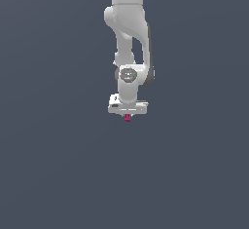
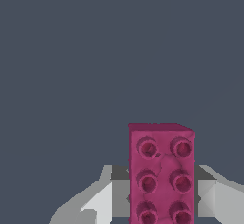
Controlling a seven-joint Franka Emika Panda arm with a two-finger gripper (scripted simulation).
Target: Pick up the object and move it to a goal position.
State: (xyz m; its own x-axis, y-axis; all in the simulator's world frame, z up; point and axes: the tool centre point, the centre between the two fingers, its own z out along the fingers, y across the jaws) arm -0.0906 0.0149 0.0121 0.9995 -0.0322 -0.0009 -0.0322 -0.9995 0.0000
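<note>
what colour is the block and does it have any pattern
Magenta-red block, with two columns of round studs; clearest in the wrist view.

The block [image 2: 161, 173] ran off the wrist view's edge; in the exterior view it [image 1: 128, 117] was too small for detail.

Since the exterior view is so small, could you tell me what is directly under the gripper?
The magenta block pokes out just beneath the gripper. Its upper part is covered by the white hand, and below it only plain grey background shows.
</note>
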